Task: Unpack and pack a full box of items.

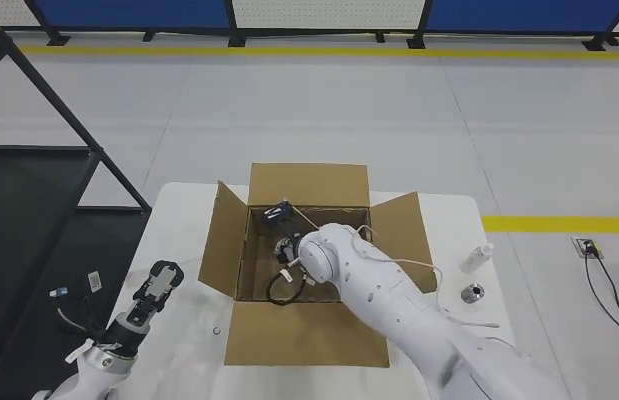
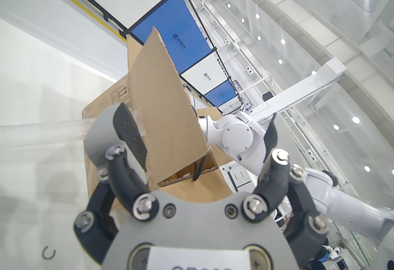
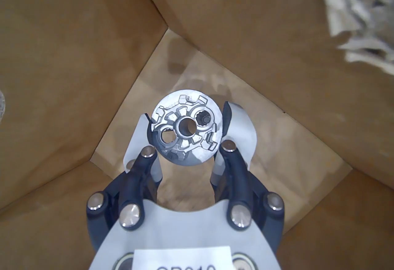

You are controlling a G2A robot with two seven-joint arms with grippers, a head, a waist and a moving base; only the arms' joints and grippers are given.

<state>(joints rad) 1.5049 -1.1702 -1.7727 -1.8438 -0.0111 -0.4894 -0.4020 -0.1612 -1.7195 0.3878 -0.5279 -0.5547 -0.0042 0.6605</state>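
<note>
Inside the corrugated cardboard box (image 1: 309, 185), the right gripper (image 3: 186, 120) is letting go of a round, notched, cast-metal disc (image 3: 186, 131); beside the box, the left gripper (image 2: 197, 117) is holding its fingers spread, empty.

A yellow stripe (image 1: 289, 50) is running across the grey floor (image 1: 389, 110) near the top of the frame, below blue partition panels (image 1: 129, 12). A black metal frame (image 1: 44, 92) is standing at the left beside a dark mat (image 1: 29, 240). At the right edge a black cable (image 1: 601, 283) is trailing from a floor socket (image 1: 586, 247)
</note>
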